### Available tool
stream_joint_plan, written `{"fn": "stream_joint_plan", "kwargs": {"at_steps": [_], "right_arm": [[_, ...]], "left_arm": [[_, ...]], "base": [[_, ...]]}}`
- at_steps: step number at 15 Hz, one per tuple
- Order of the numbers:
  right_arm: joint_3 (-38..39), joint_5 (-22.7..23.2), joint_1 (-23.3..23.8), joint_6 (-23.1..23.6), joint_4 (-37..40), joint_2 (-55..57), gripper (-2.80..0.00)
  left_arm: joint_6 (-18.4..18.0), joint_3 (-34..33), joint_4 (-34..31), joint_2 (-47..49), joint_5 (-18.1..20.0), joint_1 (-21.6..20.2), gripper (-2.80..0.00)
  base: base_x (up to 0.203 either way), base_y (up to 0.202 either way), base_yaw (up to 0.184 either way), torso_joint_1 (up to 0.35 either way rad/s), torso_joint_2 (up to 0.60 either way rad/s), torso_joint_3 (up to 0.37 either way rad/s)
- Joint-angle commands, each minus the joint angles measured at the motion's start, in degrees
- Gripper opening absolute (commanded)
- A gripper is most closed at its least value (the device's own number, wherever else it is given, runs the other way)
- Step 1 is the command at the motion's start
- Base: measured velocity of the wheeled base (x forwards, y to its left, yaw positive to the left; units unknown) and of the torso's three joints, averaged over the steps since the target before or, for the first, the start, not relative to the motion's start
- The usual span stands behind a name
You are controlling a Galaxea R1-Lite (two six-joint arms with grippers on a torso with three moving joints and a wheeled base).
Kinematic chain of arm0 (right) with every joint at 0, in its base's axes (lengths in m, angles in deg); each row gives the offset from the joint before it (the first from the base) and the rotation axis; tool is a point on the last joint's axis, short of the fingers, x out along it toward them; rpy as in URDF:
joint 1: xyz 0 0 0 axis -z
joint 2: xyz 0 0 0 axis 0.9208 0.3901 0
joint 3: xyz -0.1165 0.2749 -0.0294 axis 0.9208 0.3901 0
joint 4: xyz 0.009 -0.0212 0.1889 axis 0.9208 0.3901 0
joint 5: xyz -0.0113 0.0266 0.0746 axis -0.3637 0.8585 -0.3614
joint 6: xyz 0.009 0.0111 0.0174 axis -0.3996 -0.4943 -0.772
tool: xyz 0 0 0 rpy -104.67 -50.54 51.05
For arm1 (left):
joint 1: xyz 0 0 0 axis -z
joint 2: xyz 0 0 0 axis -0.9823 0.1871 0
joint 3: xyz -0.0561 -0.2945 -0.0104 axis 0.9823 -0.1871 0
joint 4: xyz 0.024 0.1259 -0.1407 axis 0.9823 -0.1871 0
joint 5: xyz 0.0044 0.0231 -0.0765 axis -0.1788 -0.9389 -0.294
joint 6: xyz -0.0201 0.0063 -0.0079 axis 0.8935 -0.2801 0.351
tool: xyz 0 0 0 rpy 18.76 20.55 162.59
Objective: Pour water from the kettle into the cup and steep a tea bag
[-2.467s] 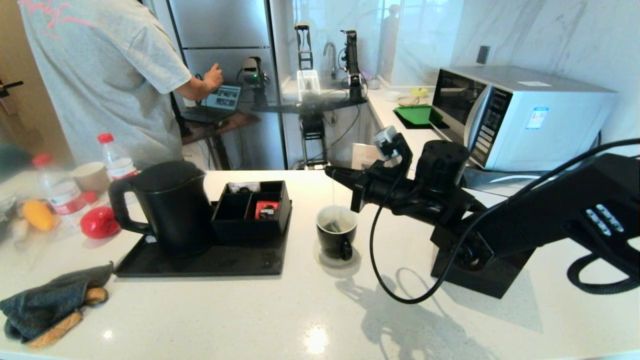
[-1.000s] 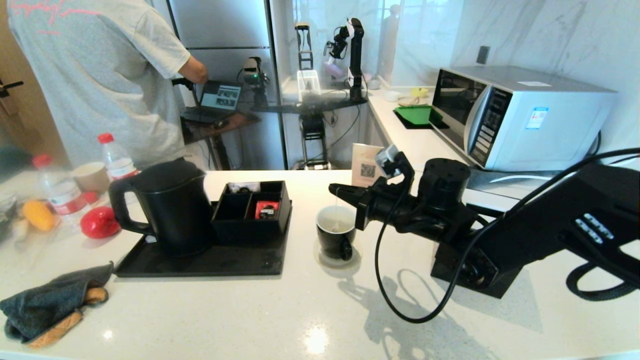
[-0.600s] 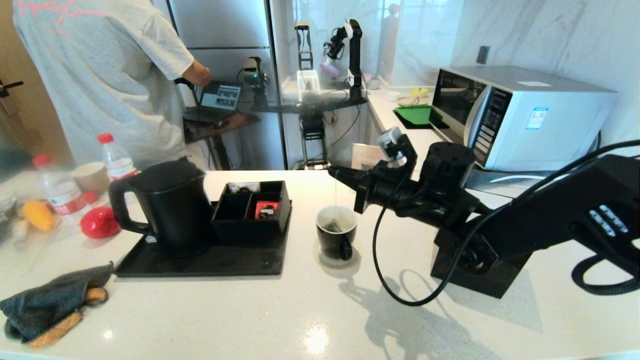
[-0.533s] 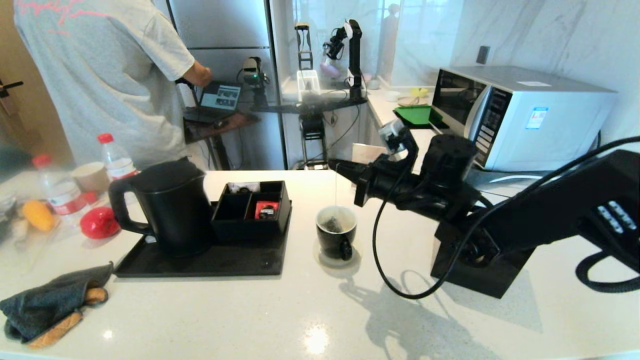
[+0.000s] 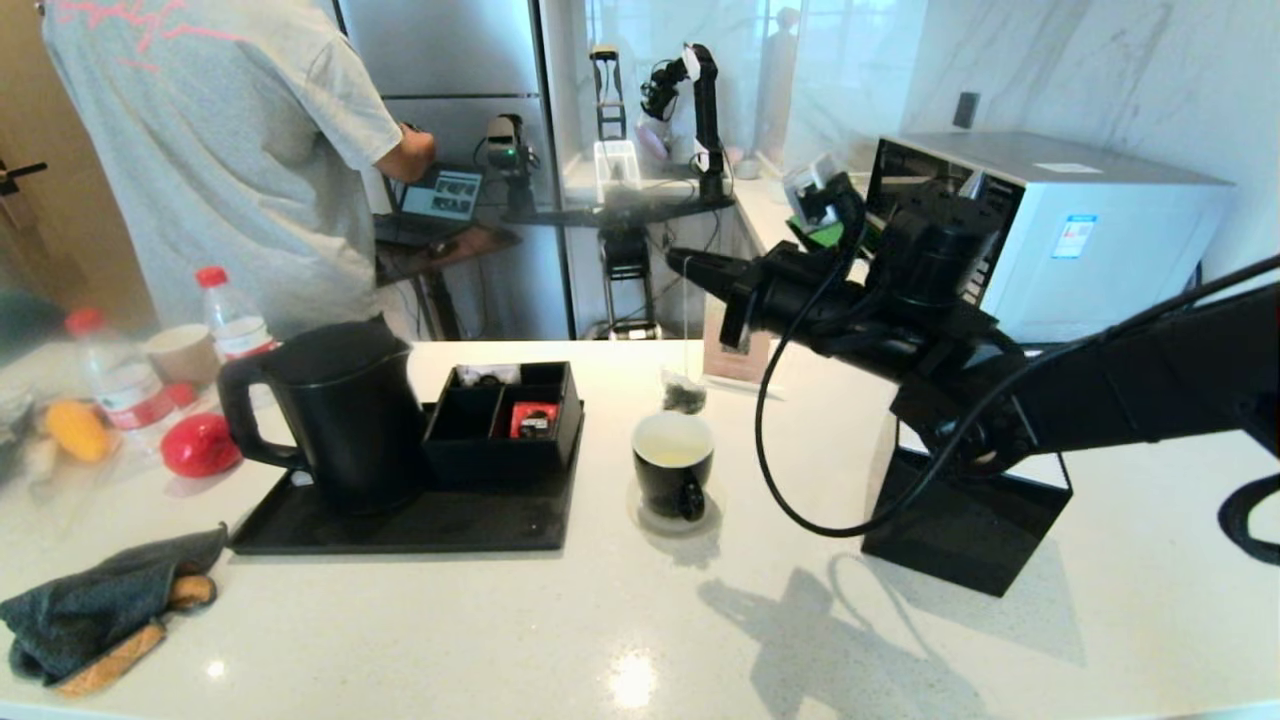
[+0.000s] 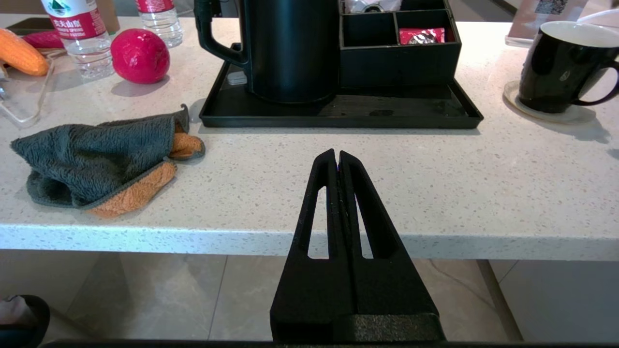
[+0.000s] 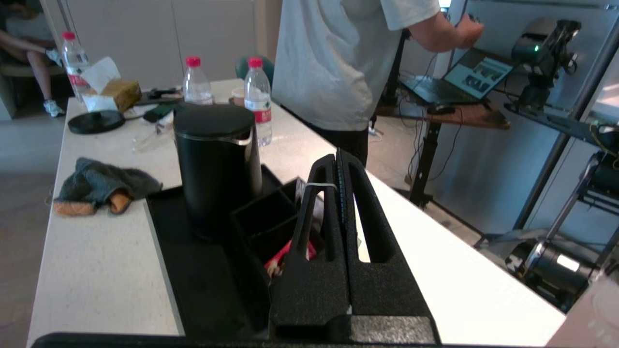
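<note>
This is a kitchen that doubles as a robotics test space. A pale speckled stone counter [image 5: 400,640] carries a black kettle [image 5: 345,415] on a black tray [image 5: 400,525] near its far left edge, and a silver microwave [image 5: 1040,235] stands by the marble-tiled wall at the far right corner. A steel fridge [image 5: 440,90] rises behind the counter. Beyond it, a person in a grey T-shirt [image 5: 215,150] works at a laptop [image 5: 440,200] on a stand, and another robot arm [image 5: 695,100] stands at the sink counter.
</note>
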Motion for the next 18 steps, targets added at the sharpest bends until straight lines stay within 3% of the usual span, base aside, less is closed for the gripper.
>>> {"fn": "stream_joint_plan", "kwargs": {"at_steps": [1, 9, 18], "right_arm": [[4.5, 0.3, 0.0, 0.8, -2.1, 0.3, -2.8], [16.0, 0.4, -0.2, 0.9, -13.4, 5.8, -2.8], [14.4, 0.4, -0.1, 1.0, -14.0, 6.4, -2.8]], "left_arm": [[0.0, 0.0, 0.0, -0.1, 0.0, 0.0, -2.8], [0.0, 0.0, 0.0, -0.1, 0.0, 0.0, -2.8], [0.0, 0.0, 0.0, -0.1, 0.0, 0.0, -2.8]], "base": [[0.0, 0.0, 0.0, 0.0, 0.0, 0.0], [0.0, 0.0, 0.0, 0.0, 0.0, 0.0], [0.0, 0.0, 0.0, 0.0, 0.0, 0.0]]}}
